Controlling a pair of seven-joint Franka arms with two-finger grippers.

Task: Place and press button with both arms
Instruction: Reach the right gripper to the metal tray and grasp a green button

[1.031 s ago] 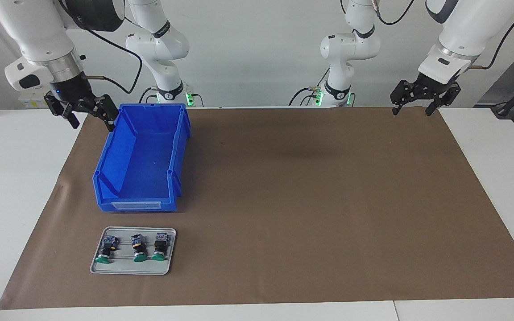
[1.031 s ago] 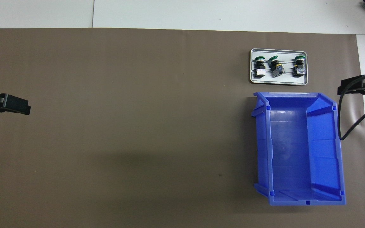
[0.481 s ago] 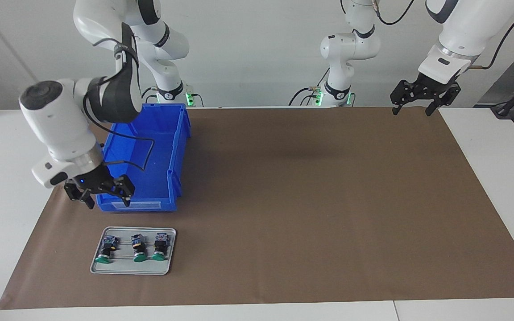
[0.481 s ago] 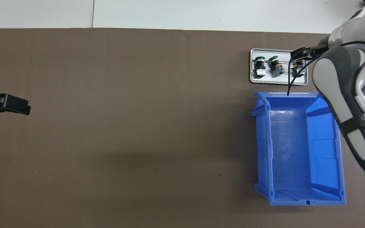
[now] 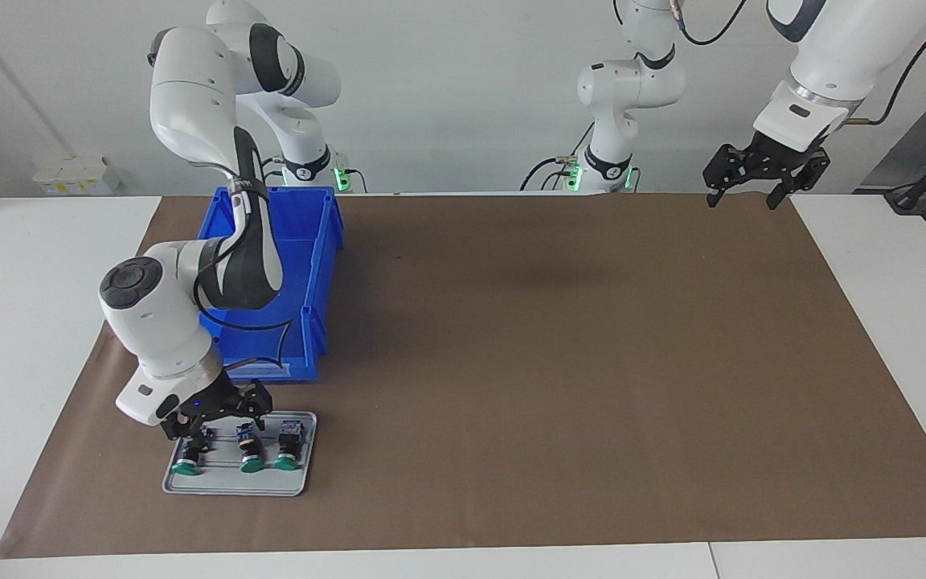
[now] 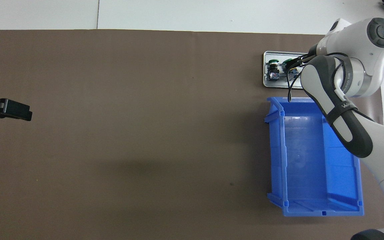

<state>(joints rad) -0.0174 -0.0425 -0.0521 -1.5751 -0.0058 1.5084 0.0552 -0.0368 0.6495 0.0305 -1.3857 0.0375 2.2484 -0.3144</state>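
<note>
- Right gripper low over the grey tray, fingers spread, over the buttons at the tray's outer end; nothing clamped yet, contact hard to tell.
- Three green-capped buttons lying in a row on the tray: the button nearest the table's end, a middle twin, a third twin.
- Best lowered squarely over one black body, fingers clear of the neighbour, then closed on the body rather than the round cap, which would likely slip.
- Tight spacing between the twins the main hazard: a finger landing between two could nudge or roll the wrong one.
- Blue bin just beside the tray, nearer the robots, with the right arm's forearm passing over it; straight lift needed before any swing toward open paper.
- Brown mat bare across the middle, ample room for placing.
- Left gripper waiting high over the mat's corner at the left arm's end, fingers apart, holding nothing.
</note>
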